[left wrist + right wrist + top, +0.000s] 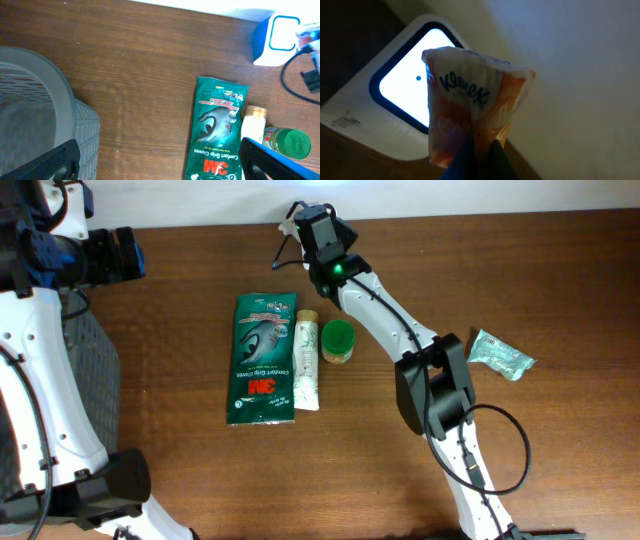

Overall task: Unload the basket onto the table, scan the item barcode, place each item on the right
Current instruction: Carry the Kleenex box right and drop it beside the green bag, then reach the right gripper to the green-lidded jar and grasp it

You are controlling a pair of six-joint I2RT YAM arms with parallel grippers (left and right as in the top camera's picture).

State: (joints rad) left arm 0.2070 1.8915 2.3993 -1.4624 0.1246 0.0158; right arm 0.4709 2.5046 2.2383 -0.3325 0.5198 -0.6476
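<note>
Holding the orange-and-white Kleenex tissue pack [470, 115] right up in front of the white box scanner with the lit window [407, 95], the right gripper [479, 152] has its fingers pinched on the pack's bottom edge. The pack is tilted and covers part of the glowing window; can't tell if they touch. From overhead, that arm reaches to the far edge of the brown wooden table [200, 480].

The left gripper [160, 150] is spread wide, nothing in it, hanging beside the grey slatted plastic basket [65, 100]. Mid-table lies a green 3M gloves packet [262, 360], a white tube [307, 365] touching its right side, and a green-lidded jar [338, 340] just beside the tube. A small pale green packet [500, 355] sits well apart on the right.
</note>
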